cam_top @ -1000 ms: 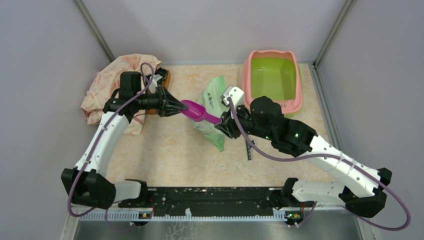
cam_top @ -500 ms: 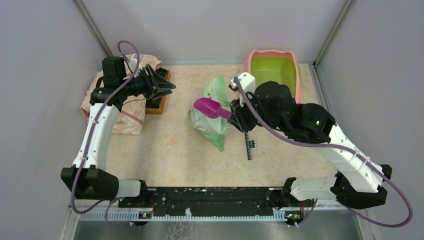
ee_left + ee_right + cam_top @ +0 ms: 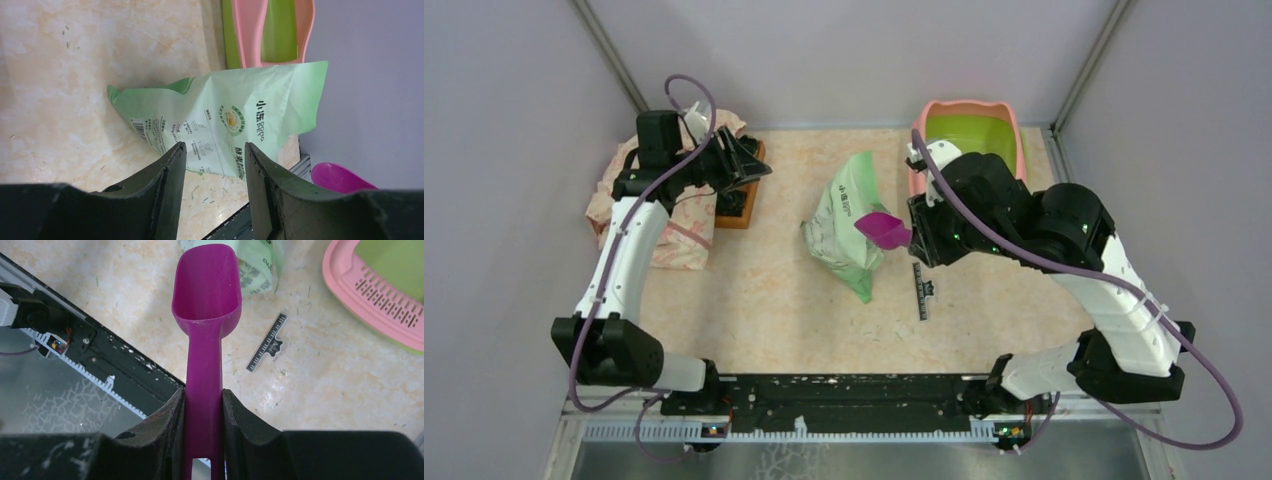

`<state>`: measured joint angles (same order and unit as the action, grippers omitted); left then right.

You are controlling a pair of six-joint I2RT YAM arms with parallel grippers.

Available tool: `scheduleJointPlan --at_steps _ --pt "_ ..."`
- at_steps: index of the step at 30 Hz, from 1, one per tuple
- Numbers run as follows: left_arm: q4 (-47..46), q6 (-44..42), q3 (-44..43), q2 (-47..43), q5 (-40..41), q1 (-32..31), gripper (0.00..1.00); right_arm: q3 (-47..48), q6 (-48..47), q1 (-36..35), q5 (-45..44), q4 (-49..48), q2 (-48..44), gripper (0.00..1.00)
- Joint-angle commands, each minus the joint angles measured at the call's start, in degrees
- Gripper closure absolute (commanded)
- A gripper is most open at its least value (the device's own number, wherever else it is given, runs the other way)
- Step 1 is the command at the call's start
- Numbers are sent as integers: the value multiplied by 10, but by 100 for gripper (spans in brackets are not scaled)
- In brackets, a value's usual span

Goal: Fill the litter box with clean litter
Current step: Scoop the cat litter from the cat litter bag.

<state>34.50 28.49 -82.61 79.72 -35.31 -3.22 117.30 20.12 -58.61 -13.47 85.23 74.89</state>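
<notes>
Lab cell, grey partitions (image 3: 844,60), arm rail (image 3: 844,395)

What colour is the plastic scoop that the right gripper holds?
Solid magenta. The long-handled plastic scoop shows best in the right wrist view.

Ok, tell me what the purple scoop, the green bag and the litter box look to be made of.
Purple scoop: likely moulded plastic, smooth, uniformly coloured, faint sheen.
Green bag: thin film, probably plastic, creased and printed.
Litter box: apparently rigid plastic, smooth pink rim with moulded slots.
</notes>
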Motion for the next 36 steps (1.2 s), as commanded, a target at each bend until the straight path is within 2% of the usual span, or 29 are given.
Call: scheduleJointPlan --at_steps 1,5,9,26,36 --pt "-30 -31 10 9 -6 1 48 -49 35 24 4 9 -30 100" --pt "-40 -33 14 16 -15 2 47 -101 34 53 10 9 -50 100" --pt "-57 -26 23 19 -23 2 48 -112 18 79 8 6 -39 100" --pt "-82 -26 44 25 -18 2 48 -19 -58 118 64 0 96 100" --pt "-125 -26 108 47 48 1 48 45 -62 141 103 -16 193 100"
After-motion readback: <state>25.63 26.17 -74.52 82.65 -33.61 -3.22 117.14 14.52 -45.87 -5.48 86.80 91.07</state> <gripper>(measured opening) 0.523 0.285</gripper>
